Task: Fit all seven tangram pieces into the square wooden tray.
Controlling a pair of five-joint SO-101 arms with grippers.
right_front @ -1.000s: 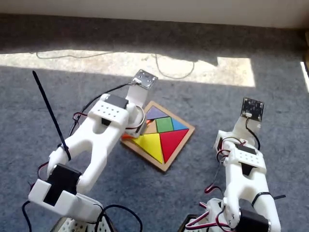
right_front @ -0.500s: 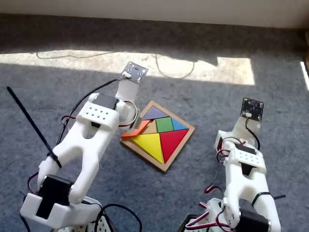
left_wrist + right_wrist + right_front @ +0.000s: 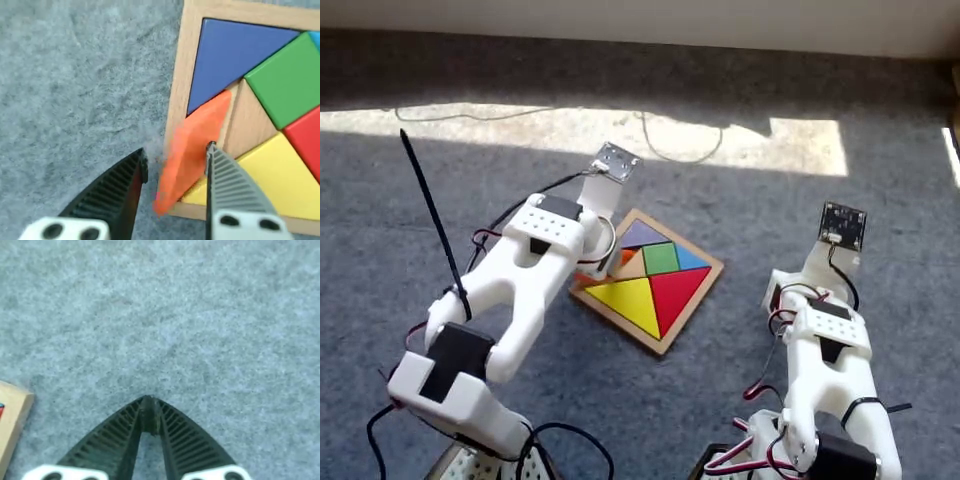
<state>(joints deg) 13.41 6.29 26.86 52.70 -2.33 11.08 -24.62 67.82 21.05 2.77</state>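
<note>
The square wooden tray (image 3: 704, 292) lies on the carpet and holds a yellow triangle (image 3: 628, 297), a red triangle (image 3: 672, 295), a green square (image 3: 661, 257) and a purple-blue triangle (image 3: 642, 234). An orange piece (image 3: 192, 145) leans tilted over the tray's rim (image 3: 177, 95), one end down beside the purple-blue triangle (image 3: 235, 55). My left gripper (image 3: 176, 153) stands open astride that orange piece at the tray's left corner (image 3: 582, 285). Over bare carpet right of the tray, my right gripper (image 3: 150, 415) is shut with nothing in it.
A tan patch (image 3: 250, 127) shows in the tray between the orange piece and the green square (image 3: 287, 80). A thin cable (image 3: 670, 150) lies on the sunlit carpet behind the tray. The tray's corner (image 3: 10, 415) sits beside the right gripper.
Half a second ago the left arm had drawn back to the left, leaving the orange piece across the rim. It has now come back over the piece. The right arm has not moved.
</note>
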